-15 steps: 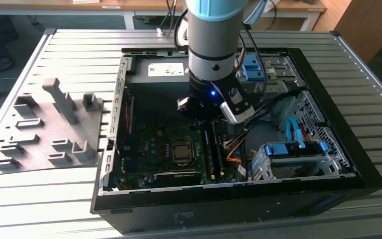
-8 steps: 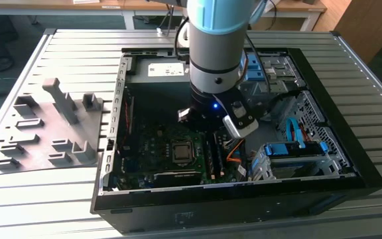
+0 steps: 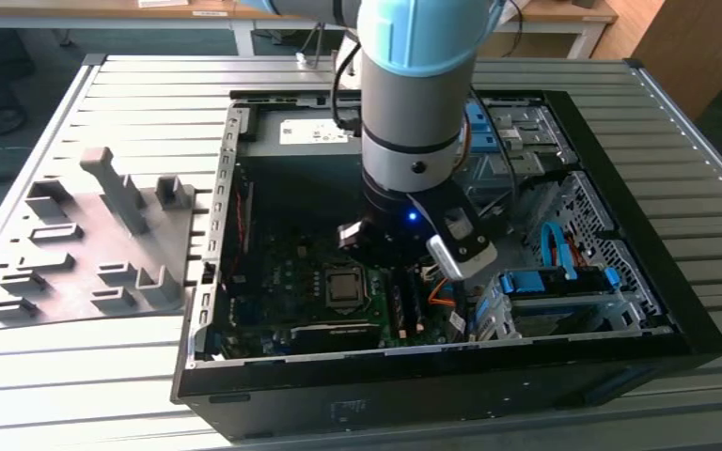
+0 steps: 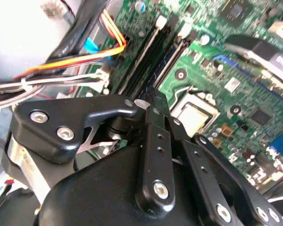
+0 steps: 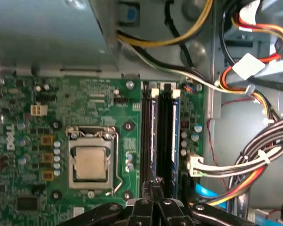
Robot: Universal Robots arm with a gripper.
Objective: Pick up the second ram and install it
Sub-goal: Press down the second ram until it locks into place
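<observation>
My gripper (image 3: 384, 258) reaches down inside the open computer case (image 3: 217, 235), low over the memory slots to the exterior view's right of the processor socket (image 5: 89, 162). In both wrist views the black fingertips stand together, gripper (image 5: 153, 184), gripper (image 4: 154, 101), shut right above one end of a slot. A long dark blue-green stick, the second ram (image 5: 153, 136), lies along that slot, running away from the fingertips to the white latch (image 5: 154, 92). The second ram (image 4: 169, 66) shows as a dark strip between black rails. I see nothing held between the fingers.
Another blue-edged stick (image 5: 176, 136) sits in a slot further over. Bundled orange, yellow, white and black cables (image 5: 235, 165) run close beside the slots. The grey moulded tray (image 3: 86, 254) lies on the slatted table at the exterior view's left. A blue drive bay (image 3: 556, 282) fills the case's right.
</observation>
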